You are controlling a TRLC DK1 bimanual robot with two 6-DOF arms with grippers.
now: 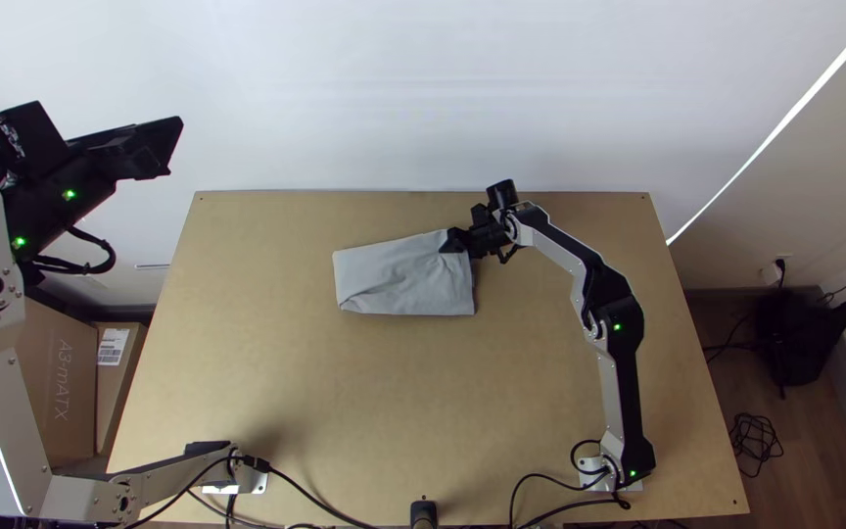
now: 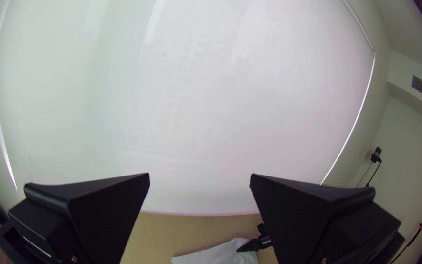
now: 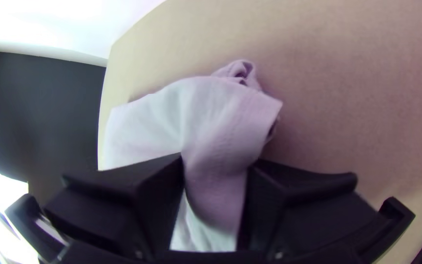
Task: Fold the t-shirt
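The light grey t-shirt (image 1: 399, 279) lies folded into a compact, roughly rectangular bundle on the table's far half, a slanting crease near its left end. My right gripper (image 1: 455, 241) is at its far right corner. In the right wrist view, that gripper (image 3: 215, 168) is shut on a thick fold of the shirt (image 3: 145, 129), which bulges between the fingers. My left gripper (image 1: 156, 147) is raised beyond the table's far left side, away from the cloth. Seen from its own wrist, the left gripper (image 2: 200, 181) stands open and holds nothing; the shirt (image 2: 213, 255) lies far below.
Bare wooden table (image 1: 374, 392) surrounds the shirt on its left and near sides. Cables (image 1: 317, 502) run along the near edge. Cardboard boxes (image 1: 56, 392) stand left of the table, and a white wall (image 1: 423, 88) rises behind it.
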